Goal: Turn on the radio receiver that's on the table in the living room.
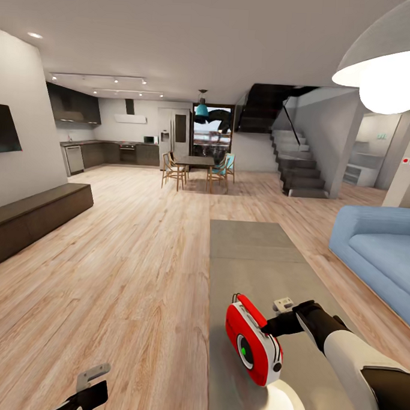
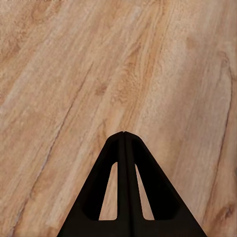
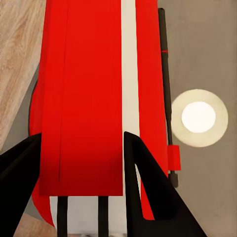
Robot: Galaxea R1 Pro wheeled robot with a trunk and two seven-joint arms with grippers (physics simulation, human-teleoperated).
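Observation:
The red radio receiver [image 1: 252, 340] with white trim stands on the glossy grey table [image 1: 250, 255], near its left edge at the near end. A small green light glows in its round dial. My right gripper [image 1: 277, 320] is at the radio's right rear side. In the right wrist view it [image 3: 81, 134] is open, its two dark fingers straddling the radio's red and white body [image 3: 94, 89]; I cannot tell whether they touch it. My left gripper [image 1: 90, 379] hangs low over the wood floor, and its fingertips [image 2: 123, 136] are pressed together with nothing between them.
A light blue sofa [image 1: 377, 250] lies right of the table, under a white dome lamp [image 1: 386, 64] that reflects on the tabletop [image 3: 199, 117]. A dark low bench [image 1: 30, 220] lines the left wall. A dining table with chairs [image 1: 195, 162], a kitchen and stairs [image 1: 297, 168] stand far back.

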